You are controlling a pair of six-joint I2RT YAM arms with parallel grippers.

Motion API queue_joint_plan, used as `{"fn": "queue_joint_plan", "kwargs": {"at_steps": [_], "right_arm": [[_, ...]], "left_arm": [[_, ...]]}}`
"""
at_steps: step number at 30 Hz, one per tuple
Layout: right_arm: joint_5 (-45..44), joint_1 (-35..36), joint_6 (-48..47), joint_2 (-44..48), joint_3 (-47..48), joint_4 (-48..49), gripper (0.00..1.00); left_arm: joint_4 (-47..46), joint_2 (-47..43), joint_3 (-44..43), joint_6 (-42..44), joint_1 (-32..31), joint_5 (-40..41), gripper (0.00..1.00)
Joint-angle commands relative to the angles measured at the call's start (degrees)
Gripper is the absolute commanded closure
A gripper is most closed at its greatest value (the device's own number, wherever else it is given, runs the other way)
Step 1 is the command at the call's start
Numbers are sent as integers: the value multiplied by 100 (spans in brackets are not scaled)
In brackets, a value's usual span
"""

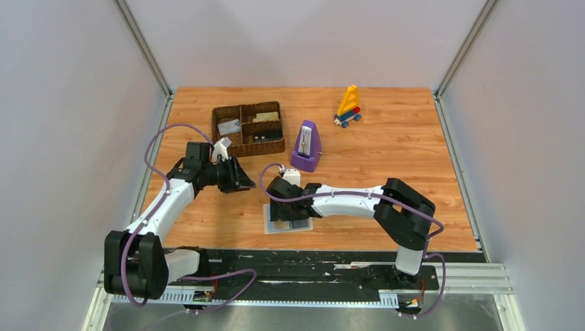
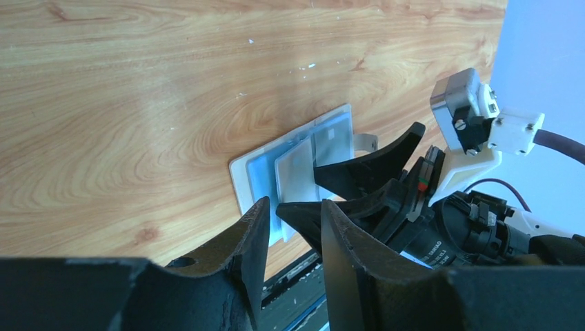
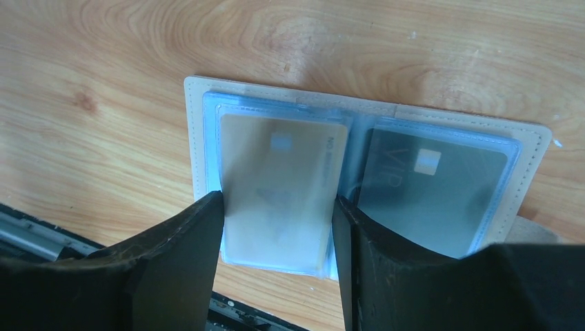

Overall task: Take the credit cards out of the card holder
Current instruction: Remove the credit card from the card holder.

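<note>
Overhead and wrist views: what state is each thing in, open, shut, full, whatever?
card holder: open, lying flat
tan card: inside its sleeve
black card: inside the other sleeve
right gripper: jaws apart, straddling the tan card; grip unclear
left gripper: open, empty
woven tray: holds items
metronome: upright

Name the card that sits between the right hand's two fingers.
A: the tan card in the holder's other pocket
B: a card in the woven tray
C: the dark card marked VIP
A: in the right wrist view the right hand has one finger along each side of the tan card, which lies in a pocket of the card holder; the dark card lies outside the fingers.
</note>
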State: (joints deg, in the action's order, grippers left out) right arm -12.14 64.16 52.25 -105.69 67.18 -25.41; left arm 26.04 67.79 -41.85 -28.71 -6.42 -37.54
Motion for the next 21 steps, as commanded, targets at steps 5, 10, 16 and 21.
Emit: {"fn": "queue_joint_plan", "kwargs": {"at_steps": [5, 10, 16, 21], "right_arm": [[611, -228, -6, 883, -945, 1632, 55], [875, -371, 48, 1100, -1326, 2117, 55], [1113, -492, 25, 1326, -1690, 2717, 56], [1390, -596, 66, 1405, -1835, 2869, 56]], "left_arm": [[-703, 326, 278, -378, -442, -208, 65], [-1060, 523, 471, -532, -776, -161, 72], [-1704, 872, 743, -881, -1092, -314, 77], [-1863, 1093, 791, -1016, -1382, -252, 77]]}}
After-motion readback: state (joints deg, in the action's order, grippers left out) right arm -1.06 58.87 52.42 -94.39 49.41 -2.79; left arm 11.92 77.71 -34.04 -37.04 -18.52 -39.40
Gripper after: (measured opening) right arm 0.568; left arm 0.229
